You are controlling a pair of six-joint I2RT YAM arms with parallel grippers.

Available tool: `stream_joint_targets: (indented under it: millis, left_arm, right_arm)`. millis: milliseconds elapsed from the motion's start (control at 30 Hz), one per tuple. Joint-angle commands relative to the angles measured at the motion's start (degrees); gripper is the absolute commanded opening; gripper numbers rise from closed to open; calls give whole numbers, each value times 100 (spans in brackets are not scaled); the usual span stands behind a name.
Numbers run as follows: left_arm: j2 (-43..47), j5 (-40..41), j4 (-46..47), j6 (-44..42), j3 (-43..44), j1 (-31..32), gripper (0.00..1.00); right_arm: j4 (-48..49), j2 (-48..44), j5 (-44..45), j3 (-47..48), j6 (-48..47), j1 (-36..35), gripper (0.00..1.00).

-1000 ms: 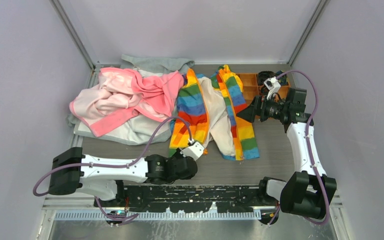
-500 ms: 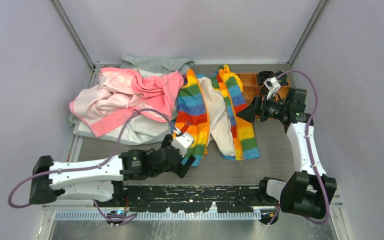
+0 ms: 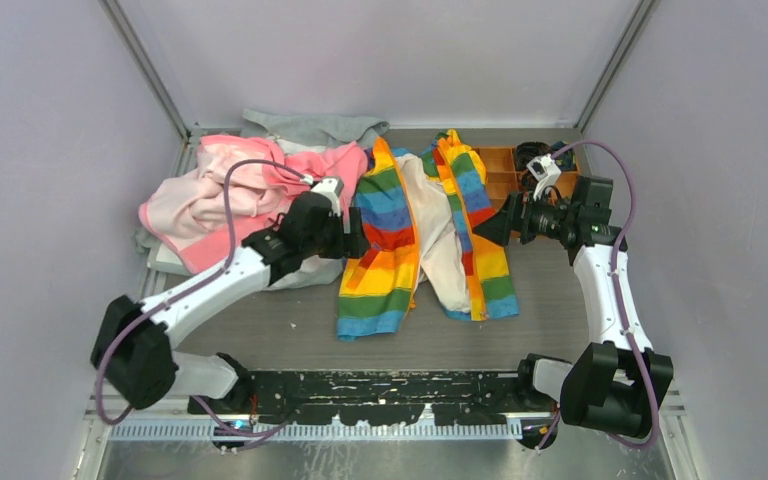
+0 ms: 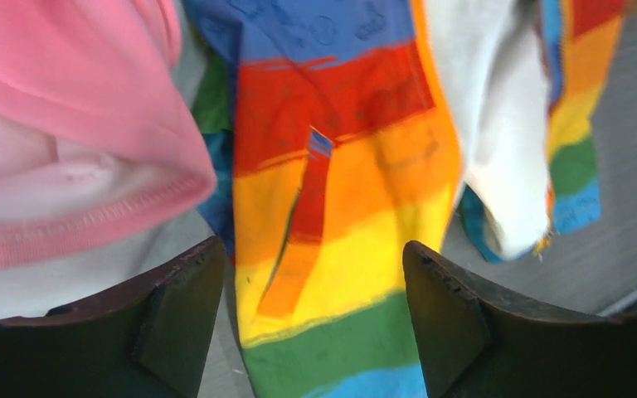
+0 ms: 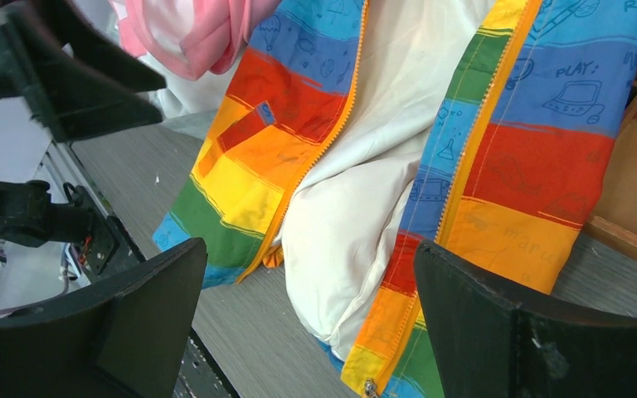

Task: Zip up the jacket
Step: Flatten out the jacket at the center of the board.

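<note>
The jacket (image 3: 385, 240) lies open and flat mid-table, with rainbow stripes and cream lining (image 3: 435, 235) between its two front panels. My left gripper (image 3: 353, 238) hovers open at the left panel's outer edge, beside the pink garment. In the left wrist view the left gripper (image 4: 311, 249) has wide jaws above the orange and yellow stripes (image 4: 357, 207), holding nothing. My right gripper (image 3: 490, 226) is open above the right panel. In the right wrist view the right gripper (image 5: 308, 247) frames the lining, both orange zipper edges (image 5: 315, 157) and the metal slider (image 5: 371, 386) at the right hem.
A pink garment (image 3: 240, 195) is heaped at back left, overlapping a pale one (image 3: 270, 265). A grey garment (image 3: 310, 127) lies behind them. An orange compartment tray (image 3: 500, 170) stands at back right by my right wrist. Enclosure walls close in all around.
My left gripper went from shut to open and let go of the left panel's hem, which now lies spread out towards the near edge. The left arm swung away to beside the pink garment. The right arm held still.
</note>
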State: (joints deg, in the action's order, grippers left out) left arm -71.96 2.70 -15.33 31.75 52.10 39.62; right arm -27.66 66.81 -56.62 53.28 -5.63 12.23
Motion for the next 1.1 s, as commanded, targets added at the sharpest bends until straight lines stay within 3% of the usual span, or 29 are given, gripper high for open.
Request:
stream_joint_targets:
  millis: [0,367,533,567,633,667,867,1067]
  left_arm:
    - [-860,-121,-414,192,837,-259,76]
    - [-2777,552,-1520,-287,2479,-254,61]
    - [-3289,719,-1721,-598,2911,-261,40]
    - [-3371,729,-1741,-644,2981,-268,33]
    - [-3395,848,-1749,-701,3064,-276,8]
    - [-3352,952,-1742,-742,3069,-287,3]
    - [-2951,1529,-1670,-962,2851,-567,0]
    - [-2597,1496,-1612,-1048,2648,-643,1]
  right_arm:
    - [59,23,-51,130,-105,32,100]
    - [32,65,-43,157,-129,30,100]
    - [14,47,-35,157,-146,28,100]
    - [9,44,-34,157,-149,31,100]
    - [-13,39,-12,157,-171,32,100]
    - [-15,43,-3,157,-181,34,100]
    - [-35,46,2,157,-206,27,100]
    - [-87,96,95,157,-296,30,100]
